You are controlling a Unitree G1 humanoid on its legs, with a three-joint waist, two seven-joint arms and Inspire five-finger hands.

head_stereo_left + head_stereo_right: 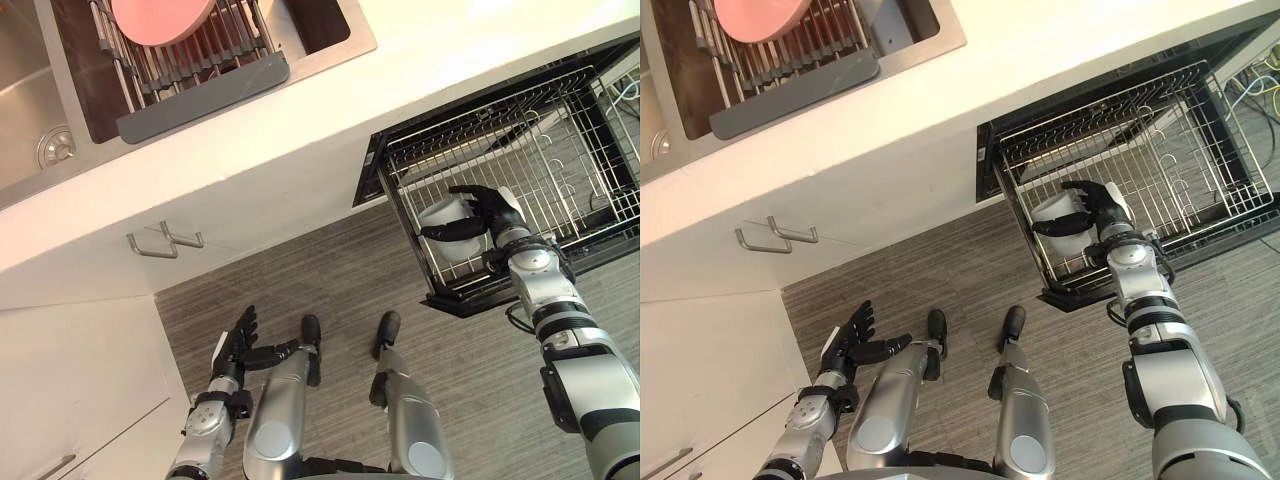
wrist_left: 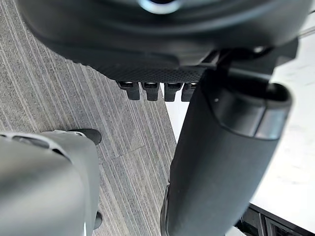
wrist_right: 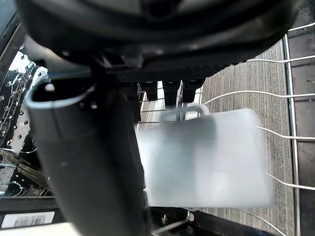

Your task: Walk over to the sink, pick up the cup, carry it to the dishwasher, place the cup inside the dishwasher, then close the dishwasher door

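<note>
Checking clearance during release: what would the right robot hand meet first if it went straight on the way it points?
Probably the dishwasher's wire rack: the right robot hand, letting go of the cup, points into it, and its wires show just past the cup. The gap is unclear.

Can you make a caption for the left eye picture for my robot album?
The robot's right hand lets go of a white cup at the pulled-out dishwasher rack, its left hand open.

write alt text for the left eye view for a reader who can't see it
The robot's right hand releases a white cup, fingers opening, at the pulled-out wire dishwasher rack under a white counter. Its left hand hangs open above the grey wood-grain floor; a pink dish sits in the sink's drying rack.
</note>
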